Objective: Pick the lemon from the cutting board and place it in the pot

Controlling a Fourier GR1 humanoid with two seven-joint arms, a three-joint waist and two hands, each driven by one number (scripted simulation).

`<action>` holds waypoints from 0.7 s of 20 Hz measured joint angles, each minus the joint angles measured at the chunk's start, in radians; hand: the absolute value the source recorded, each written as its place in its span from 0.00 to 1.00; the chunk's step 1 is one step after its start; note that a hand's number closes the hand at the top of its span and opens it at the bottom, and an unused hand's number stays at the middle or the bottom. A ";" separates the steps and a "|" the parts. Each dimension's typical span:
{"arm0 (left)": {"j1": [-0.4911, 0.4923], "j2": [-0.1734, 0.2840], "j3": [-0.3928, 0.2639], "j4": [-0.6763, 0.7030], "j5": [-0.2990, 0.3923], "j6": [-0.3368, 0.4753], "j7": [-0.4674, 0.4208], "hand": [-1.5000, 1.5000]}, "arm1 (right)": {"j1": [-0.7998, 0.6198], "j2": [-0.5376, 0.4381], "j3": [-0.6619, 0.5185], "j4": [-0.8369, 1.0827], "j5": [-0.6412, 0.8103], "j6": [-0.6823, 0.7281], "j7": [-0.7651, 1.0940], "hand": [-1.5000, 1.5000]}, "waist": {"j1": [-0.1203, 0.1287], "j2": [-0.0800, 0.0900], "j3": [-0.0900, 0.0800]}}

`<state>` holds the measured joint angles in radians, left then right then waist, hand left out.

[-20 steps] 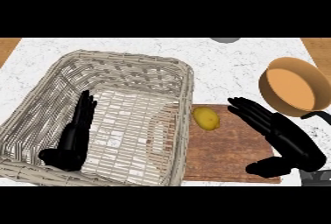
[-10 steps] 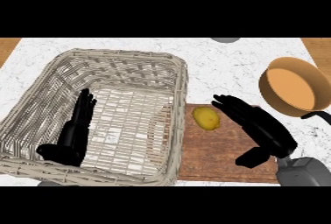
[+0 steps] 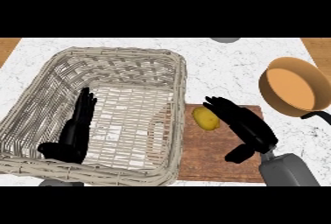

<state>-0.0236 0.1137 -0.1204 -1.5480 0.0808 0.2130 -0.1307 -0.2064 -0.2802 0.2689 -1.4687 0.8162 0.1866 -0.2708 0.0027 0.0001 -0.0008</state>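
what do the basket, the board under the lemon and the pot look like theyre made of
The basket looks like woven wicker, pale grey-tan, matte: interlaced strands show across its walls and floor. The cutting board under the lemon looks like wood, reddish-brown with faint grain and a dull finish. The pot is smooth and orange-brown, possibly copper or enamelled metal; the look leaves that open.

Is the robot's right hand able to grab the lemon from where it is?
Probably yes: the right hand hangs open right beside the lemon on the cutting board, with nothing between them.
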 measured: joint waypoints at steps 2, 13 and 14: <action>0.023 -0.010 -0.005 -0.013 -0.012 -0.004 -0.007 0.50 | -0.020 0.015 -0.010 0.028 0.020 0.001 -0.007 0.00 | 0.000 -0.001 -0.001; 0.015 -0.020 0.040 -0.020 -0.027 -0.044 0.008 0.50 | -0.072 0.080 -0.044 0.149 0.107 -0.070 -0.086 1.00 | -0.002 -0.005 -0.007; 0.021 -0.025 0.037 -0.026 -0.030 -0.041 0.011 0.50 | -0.081 0.085 -0.048 0.136 0.109 -0.077 -0.088 1.00 | -0.002 -0.006 -0.007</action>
<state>-0.0021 0.0891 -0.0831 -1.5738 0.0508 0.1718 -0.1201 -0.2877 -0.1949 0.2212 -1.3330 0.9248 0.1099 -0.3585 0.0005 -0.0055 -0.0079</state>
